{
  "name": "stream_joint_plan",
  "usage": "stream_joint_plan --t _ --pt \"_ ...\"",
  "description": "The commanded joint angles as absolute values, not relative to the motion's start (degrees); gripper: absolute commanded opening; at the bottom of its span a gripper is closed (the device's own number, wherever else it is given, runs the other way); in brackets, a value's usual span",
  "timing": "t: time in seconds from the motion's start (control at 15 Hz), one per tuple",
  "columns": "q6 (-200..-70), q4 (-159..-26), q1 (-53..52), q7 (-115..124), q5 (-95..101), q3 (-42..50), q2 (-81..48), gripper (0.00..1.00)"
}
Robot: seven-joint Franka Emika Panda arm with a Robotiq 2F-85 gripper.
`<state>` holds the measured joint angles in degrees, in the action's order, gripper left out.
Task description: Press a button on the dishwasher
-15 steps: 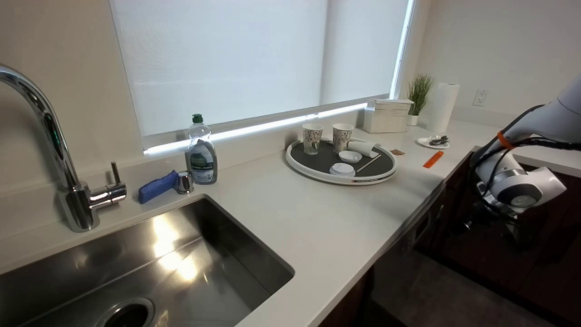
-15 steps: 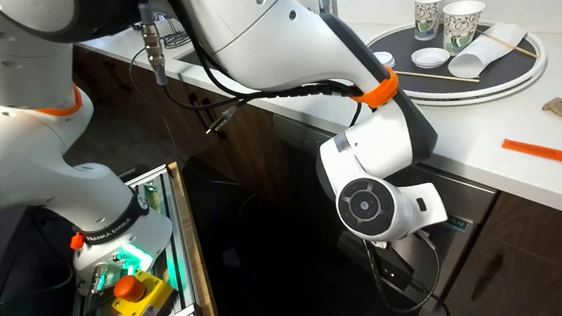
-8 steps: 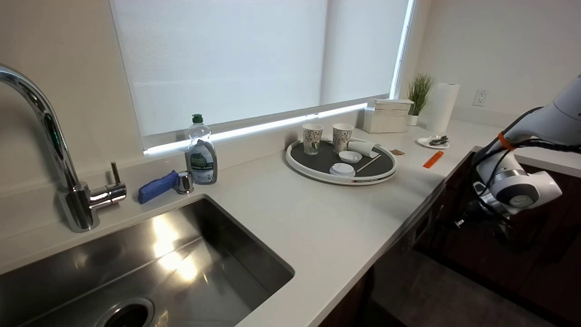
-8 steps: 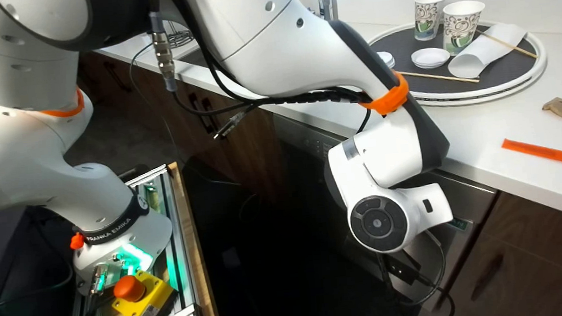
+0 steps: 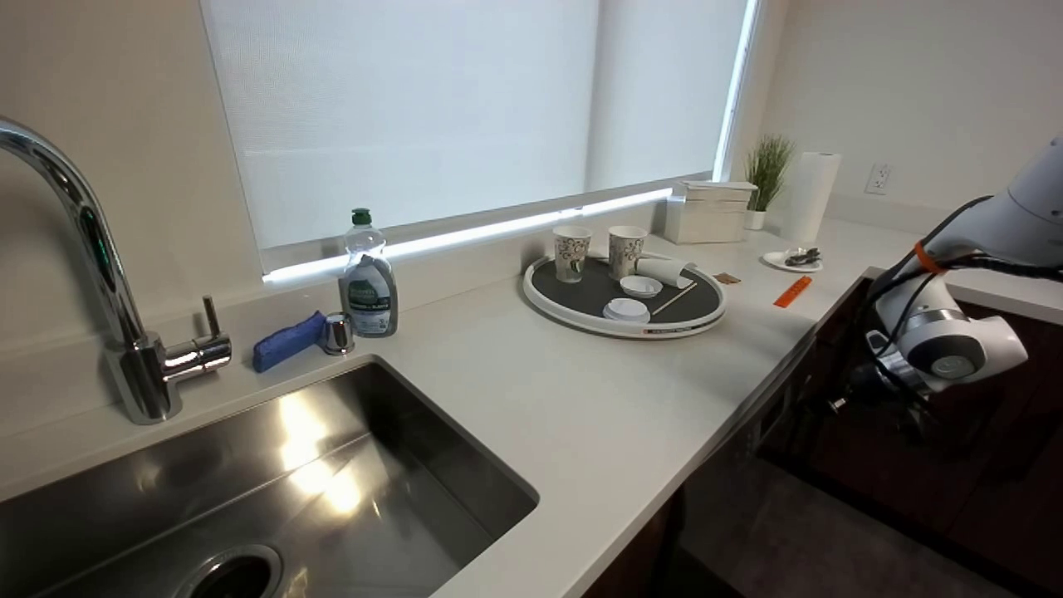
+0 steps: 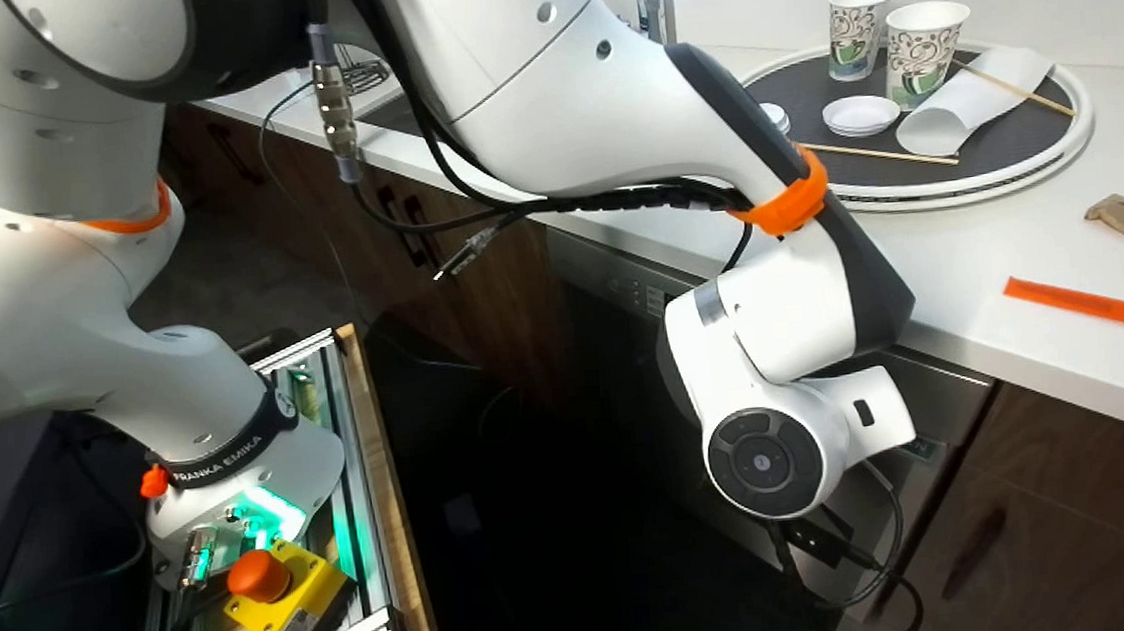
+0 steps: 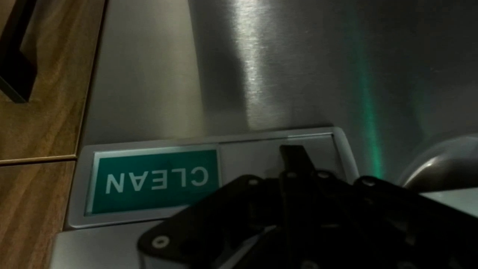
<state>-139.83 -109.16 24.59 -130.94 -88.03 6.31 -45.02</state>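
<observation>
Task is prob. standing at the press stage, not yet done; dishwasher (image 7: 295, 74) is filling most of the wrist view and, in an exterior view, is sitting under the white counter (image 6: 1027, 239) btwn wooden cabinets (image 6: 1053, 502); gripper (image 7: 294, 153) is holding its fingers pressed together w/ nothing visibly pinched; tips are showing over the blank half of the CLEAN sign (image 7: 198, 160), can't tell if touching; no view is showing a button going in, so only the reach is counting as done; control strip (image 6: 619, 279) is lying well apart from that sign, so the target is looking unclear; left to do, prob.: contact, short push, backing off.
</observation>
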Motion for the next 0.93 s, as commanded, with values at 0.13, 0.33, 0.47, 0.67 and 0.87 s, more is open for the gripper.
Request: stream_joint_plan --t 0.13,0.33,0.47,0.67,0.87 --pt "-137.4 -105.8 23.2 -132.7 -91.6 8.5 -48.3 0.00" --pt "-137.6 -104.3 23.4 -132.4 -92.8 9.1 -49.3 0.00" --pt "-137.6 -103.3 23.6 -132.5 -94.0 9.5 -49.7 0.00" --pt "-137.6 -102.2 23.7 -132.7 -95.5 10.3 -49.8 0.00" --pt "-138.0 -101.0 23.5 -132.5 -96.7 10.9 -50.3 0.00"
